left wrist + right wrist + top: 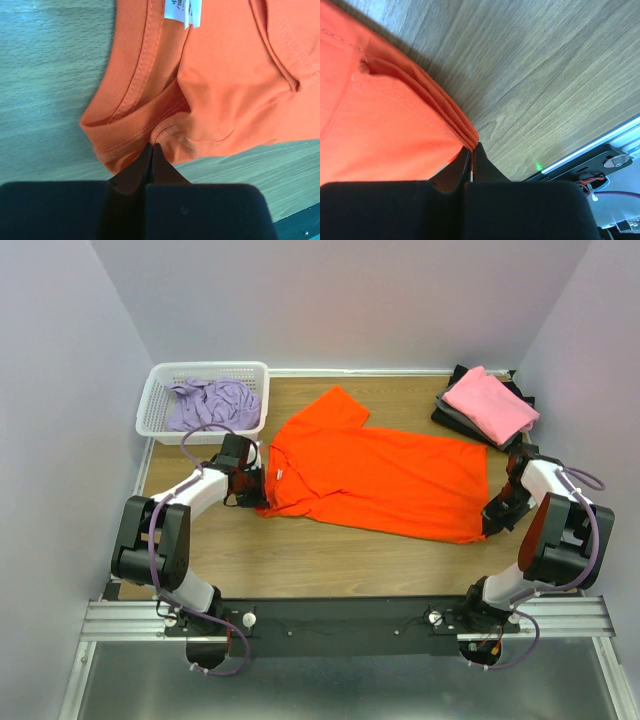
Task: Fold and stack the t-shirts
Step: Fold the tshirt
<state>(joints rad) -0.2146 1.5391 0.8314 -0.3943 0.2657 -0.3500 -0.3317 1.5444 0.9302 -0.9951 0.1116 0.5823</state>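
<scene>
The left gripper [151,150] is clamped on the bright orange cloth short-sleeved t-shirt [390,480] beside its collar; the right gripper [472,149] is clamped on its hem edge.

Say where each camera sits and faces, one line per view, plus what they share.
Top external: above and behind the arms, looking down at the table; left arm and right arm show, bases at bottom.
Left wrist: on the left arm, facing the orange t-shirt at its collar; left gripper shows, shut on the shirt.
Right wrist: on the right arm, facing the shirt's edge and table; right gripper shows, shut on the shirt.
Shared: all three show the orange t-shirt and table.
</scene>
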